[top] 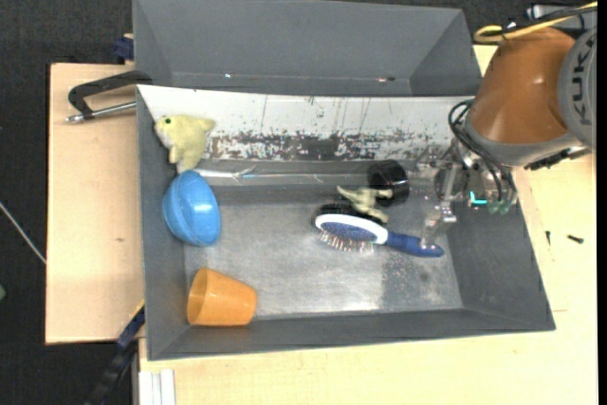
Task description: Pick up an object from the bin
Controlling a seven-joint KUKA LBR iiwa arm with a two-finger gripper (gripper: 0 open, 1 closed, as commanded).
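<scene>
My claw [440,210] hangs at the right side of the bin [313,285], just above the blue handle end of a hairbrush [353,232]. The hairbrush lies flat in the middle, white and blue, with its handle pointing right. I cannot tell if my claw is wide or narrow. A black round thing [387,176] and a small pale toy [364,196] sit just behind the brush. Far off on the left are a blue egg-shaped thing [192,209], an orange cup [220,299] on its side, and a yellow soft toy [186,138].
</scene>
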